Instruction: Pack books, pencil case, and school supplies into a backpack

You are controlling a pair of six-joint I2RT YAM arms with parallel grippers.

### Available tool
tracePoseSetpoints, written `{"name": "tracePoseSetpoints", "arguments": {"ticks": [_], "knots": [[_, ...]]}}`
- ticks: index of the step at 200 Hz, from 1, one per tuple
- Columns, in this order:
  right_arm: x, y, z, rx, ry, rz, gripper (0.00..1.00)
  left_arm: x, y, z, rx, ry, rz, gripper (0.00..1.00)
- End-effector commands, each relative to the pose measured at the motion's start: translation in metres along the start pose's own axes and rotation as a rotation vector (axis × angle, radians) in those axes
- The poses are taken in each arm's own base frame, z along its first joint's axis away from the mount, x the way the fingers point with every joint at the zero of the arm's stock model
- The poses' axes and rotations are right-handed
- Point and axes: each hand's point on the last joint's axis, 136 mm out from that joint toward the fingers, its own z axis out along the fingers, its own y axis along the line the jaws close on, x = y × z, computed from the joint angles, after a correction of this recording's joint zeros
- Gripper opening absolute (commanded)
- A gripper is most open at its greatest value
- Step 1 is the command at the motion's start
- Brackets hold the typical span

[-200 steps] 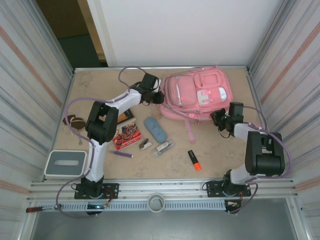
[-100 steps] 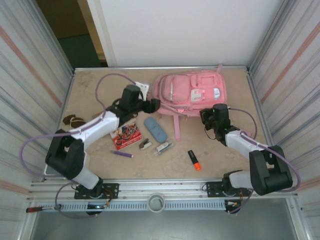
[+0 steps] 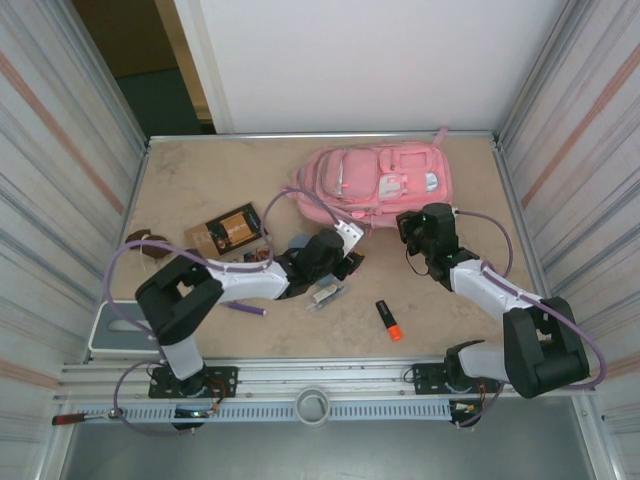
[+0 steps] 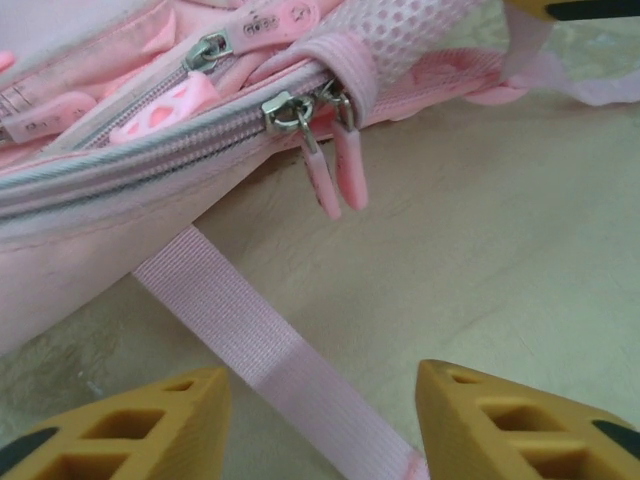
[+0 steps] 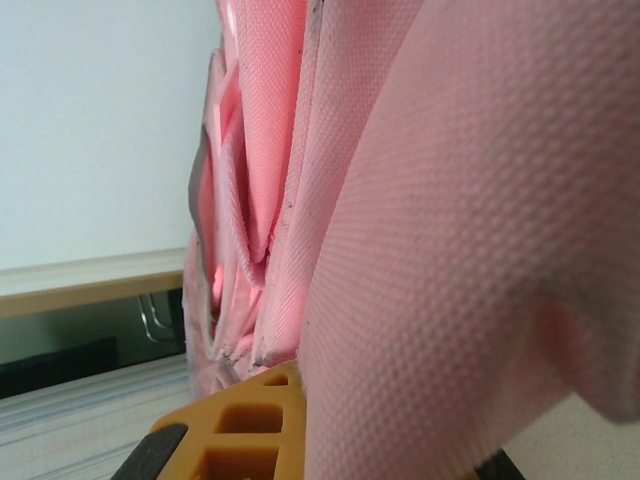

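The pink backpack (image 3: pixel 385 180) lies at the back of the table. My left gripper (image 3: pixel 345 255) is open at its front edge, and a pink strap (image 4: pixel 250 340) runs between its fingers (image 4: pixel 130 425). Two zip pulls (image 4: pixel 335 175) hang just ahead of it. My right gripper (image 3: pixel 425 225) is at the backpack's near right corner, shut on a fold of its fabric (image 5: pixel 450 250). The dark brown book (image 3: pixel 228 230) lies to the left. My left arm hides most of the red-and-white book (image 3: pixel 255 258) and most of the pencil case. Nearer me lie the purple pen (image 3: pixel 246 308), the clear clip piece (image 3: pixel 325 295) and the orange highlighter (image 3: pixel 388 320).
A brown-and-white lump with a cord (image 3: pixel 145 240) sits at the left edge. A grey-and-white box (image 3: pixel 130 328) stands at the front left corner. Ribbed walls close in both sides, and a rail runs along the near edge.
My left arm has swung from the backpack's left side to its front edge, uncovering the dark book and covering the pencil case. The backpack has shifted slightly back.
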Motion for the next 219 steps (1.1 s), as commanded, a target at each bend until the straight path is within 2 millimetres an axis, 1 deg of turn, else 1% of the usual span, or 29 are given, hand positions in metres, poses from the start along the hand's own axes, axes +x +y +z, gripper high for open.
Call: {"name": "tracePoseSetpoints", "arguments": {"ticks": [1,10,47,80,101,135,166,181,205,219], "knots": [[0.002,0.05,-0.016,-0.153,0.014,-0.034,0.02,-0.036,0.008,0.006,-0.071,-0.113,0.014,0.45],[0.002,0.05,-0.017,-0.152,0.012,-0.038,0.02,-0.037,0.007,0.009,-0.069,-0.116,0.02,0.43],[0.0,0.048,-0.02,-0.15,0.003,-0.046,0.02,-0.036,0.005,0.02,-0.073,-0.119,0.016,0.41],[0.001,0.046,-0.02,-0.149,0.005,-0.047,0.02,-0.039,0.008,0.028,-0.096,-0.116,0.013,0.35],[0.001,0.045,-0.02,-0.148,0.005,-0.048,0.02,-0.042,0.005,0.031,-0.087,-0.123,0.008,0.33],[0.002,0.044,-0.019,-0.146,0.007,-0.047,0.01,-0.043,0.013,0.035,-0.106,-0.122,-0.03,0.33],[0.002,0.042,-0.018,-0.14,0.009,-0.046,0.01,-0.048,0.02,0.037,-0.106,-0.133,-0.069,0.31],[0.003,0.04,-0.017,-0.136,0.011,-0.046,0.01,-0.049,0.021,0.038,-0.104,-0.132,-0.072,0.31],[0.004,0.038,-0.016,-0.131,0.012,-0.044,0.01,-0.053,0.017,0.04,-0.078,-0.142,-0.079,0.3],[0.005,0.037,-0.015,-0.134,0.019,-0.04,0.01,-0.054,0.016,0.042,-0.079,-0.141,-0.082,0.28]]}}
